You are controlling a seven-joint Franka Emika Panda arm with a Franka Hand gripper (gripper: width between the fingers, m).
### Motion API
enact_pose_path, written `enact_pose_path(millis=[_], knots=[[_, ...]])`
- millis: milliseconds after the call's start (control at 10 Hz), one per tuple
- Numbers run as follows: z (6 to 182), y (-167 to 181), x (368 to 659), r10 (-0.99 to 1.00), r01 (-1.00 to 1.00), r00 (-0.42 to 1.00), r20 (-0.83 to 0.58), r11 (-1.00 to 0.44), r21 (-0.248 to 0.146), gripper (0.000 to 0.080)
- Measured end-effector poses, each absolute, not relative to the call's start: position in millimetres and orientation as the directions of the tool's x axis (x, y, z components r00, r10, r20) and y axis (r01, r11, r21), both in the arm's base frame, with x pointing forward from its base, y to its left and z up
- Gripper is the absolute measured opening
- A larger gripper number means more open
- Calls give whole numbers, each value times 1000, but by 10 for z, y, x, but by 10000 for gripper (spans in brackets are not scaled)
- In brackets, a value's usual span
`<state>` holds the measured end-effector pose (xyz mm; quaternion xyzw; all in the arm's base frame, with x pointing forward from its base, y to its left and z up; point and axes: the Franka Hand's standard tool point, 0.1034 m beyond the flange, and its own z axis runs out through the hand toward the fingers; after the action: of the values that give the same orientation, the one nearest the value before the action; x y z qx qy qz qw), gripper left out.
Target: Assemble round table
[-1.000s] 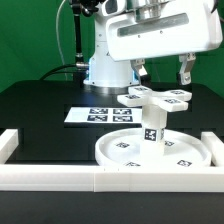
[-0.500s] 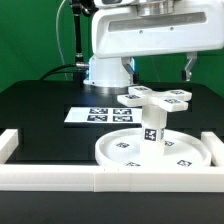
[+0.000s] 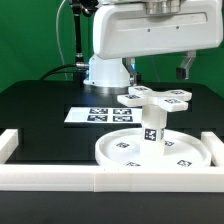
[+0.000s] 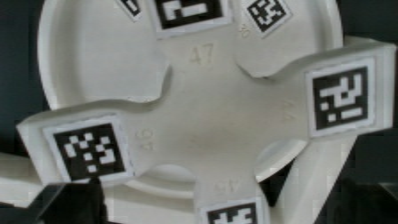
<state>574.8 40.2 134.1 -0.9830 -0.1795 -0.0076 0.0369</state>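
Observation:
The large round disc (image 3: 115, 150) lies flat on the table near the front. The short post (image 3: 153, 128) stands upright on it, and the four-armed cross foot (image 3: 155, 97) sits on top of the post. My gripper (image 3: 158, 68) hangs above the cross foot with its fingers (image 3: 186, 66) wide apart. It is open and empty, clear of the parts. The wrist view looks straight down on the cross foot (image 4: 214, 105) with the disc (image 4: 71, 50) beneath it. The post is hidden there.
A white straight-walled frame (image 3: 60, 178) runs along the table's front and sides around the disc. The marker board (image 3: 95, 115) lies flat behind the disc on the exterior view's left. The robot base (image 3: 105, 70) stands at the back.
My gripper has turned above the cross foot, its fingers still spread. The disc, post and cross foot have not moved.

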Motion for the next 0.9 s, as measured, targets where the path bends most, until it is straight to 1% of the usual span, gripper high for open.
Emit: enact_pose_path(millis=[200,300,600,800,900], knots=[[1325,453,5768,585,586,810,30,-810,-22,649],[1315,471,5761,675,675,738,21,-738,-14,649],[1311,416,5764,790,790,613,21,-613,-8,649],[1265,416,5742,889,889,457,16,-458,3,649],[1248,429,5721,917,917,399,13,-399,1,649]])
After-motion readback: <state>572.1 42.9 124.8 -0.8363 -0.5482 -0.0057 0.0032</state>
